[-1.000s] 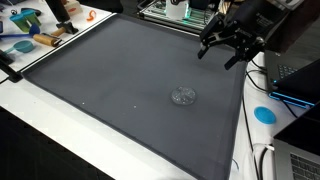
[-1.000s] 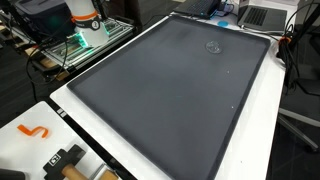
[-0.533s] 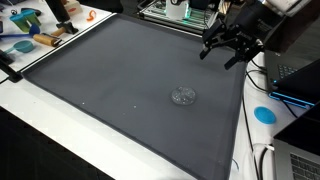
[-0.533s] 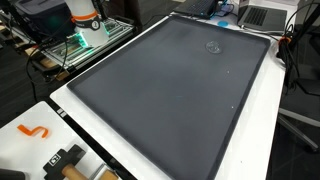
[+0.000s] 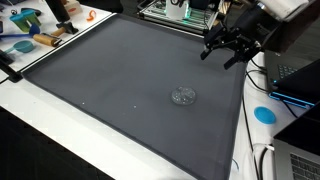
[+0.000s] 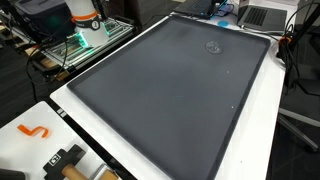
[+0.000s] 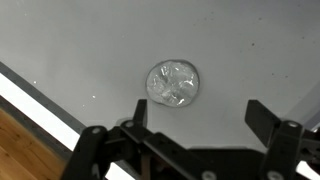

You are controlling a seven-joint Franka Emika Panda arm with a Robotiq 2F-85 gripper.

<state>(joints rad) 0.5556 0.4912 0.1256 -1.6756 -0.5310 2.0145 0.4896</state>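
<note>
**Item 1.** Pincer (image 5: 220, 54): black, 2 fingers, at the upper right of an exterior view. It hangs in the air over the mat's far corner. The jaws are spread wide and pinch nothing.

**Item 2.** Clear disc (image 5: 183, 96): small, round and crinkled, lying flat on the mat. It sits right of centre in that view and near the top in the other (image 6: 213, 47). In the wrist view (image 7: 173, 84) it is mid-frame, above the 2 fingers. It is well apart from the pincer.

**Item 3.** Grey mat (image 5: 110, 70): covers most of the white desk (image 5: 30, 130).

**Item 4.** Blue round piece (image 5: 264, 114): on the desk at the right edge, off the mat.

**Item 5.** Orange hook (image 6: 33, 131): lower left, on the desk.

**Status.** The disc is untouched, neither gripped nor lifted. By my judgement, any descent, closing or lifting is not yet done.
</note>
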